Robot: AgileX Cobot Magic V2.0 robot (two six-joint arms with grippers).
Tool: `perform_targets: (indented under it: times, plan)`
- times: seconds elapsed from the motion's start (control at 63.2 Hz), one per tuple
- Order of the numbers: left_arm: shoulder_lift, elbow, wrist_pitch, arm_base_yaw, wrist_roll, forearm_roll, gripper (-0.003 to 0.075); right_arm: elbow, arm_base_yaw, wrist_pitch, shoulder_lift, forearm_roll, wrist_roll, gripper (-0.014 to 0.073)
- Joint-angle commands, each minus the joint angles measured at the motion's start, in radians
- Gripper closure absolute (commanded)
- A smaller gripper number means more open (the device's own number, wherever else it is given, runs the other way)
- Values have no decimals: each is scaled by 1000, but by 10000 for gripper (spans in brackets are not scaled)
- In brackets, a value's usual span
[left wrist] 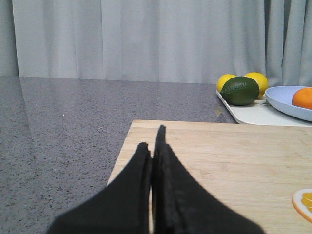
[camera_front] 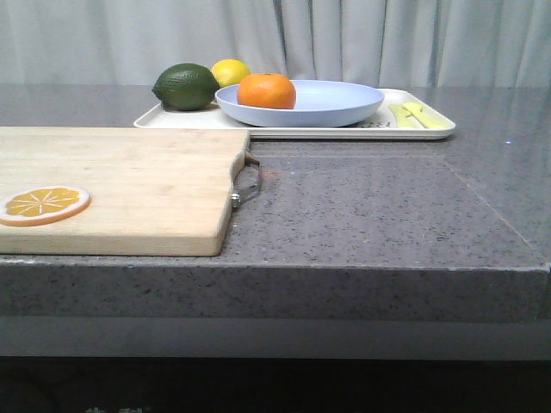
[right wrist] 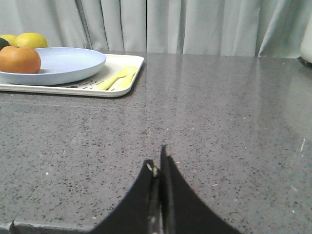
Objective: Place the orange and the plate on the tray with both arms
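Two black grippers show only in their own wrist views, and both have their fingers pressed together with nothing between them. The left gripper (left wrist: pixel 155 139) hangs over the pale wooden cutting board (camera_front: pixel 120 185), well short of its far edge, and the right gripper (right wrist: pixel 157 163) hangs over the bare grey speckled stone table (camera_front: pixel 379 215), well apart from the flat off-white tray with a low rim (camera_front: pixel 344 131). That tray lies at the back of the table, just behind the board. On the tray sits the big round pale lavender-blue plate (camera_front: pixel 336 105), and the round bright orange (camera_front: pixel 267 90) rests inside the plate at its left side. Left of the plate, also on the tray, are a dark green avocado-shaped fruit (camera_front: pixel 185 86) and, behind it, a small yellow lemon (camera_front: pixel 231 71); the left wrist view shows a second lemon (left wrist: pixel 225 81) there. Some light yellow plastic cutlery (camera_front: pixel 415 114) lies on the tray to the right of the plate. A flat orange slice (camera_front: pixel 43 205) lies on the board near its left front part.
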Motion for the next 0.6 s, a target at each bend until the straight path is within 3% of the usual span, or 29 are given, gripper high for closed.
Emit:
perform_targets:
  times: [0.0,0.586]
  plan:
    - [-20,6,-77,-1,-8,-11,738,-5,-6,-93,-24,3,-1,662]
    - [-20,6,-77,-1,-8,-11,738,-5,-27,-93,-24,3,-1,662]
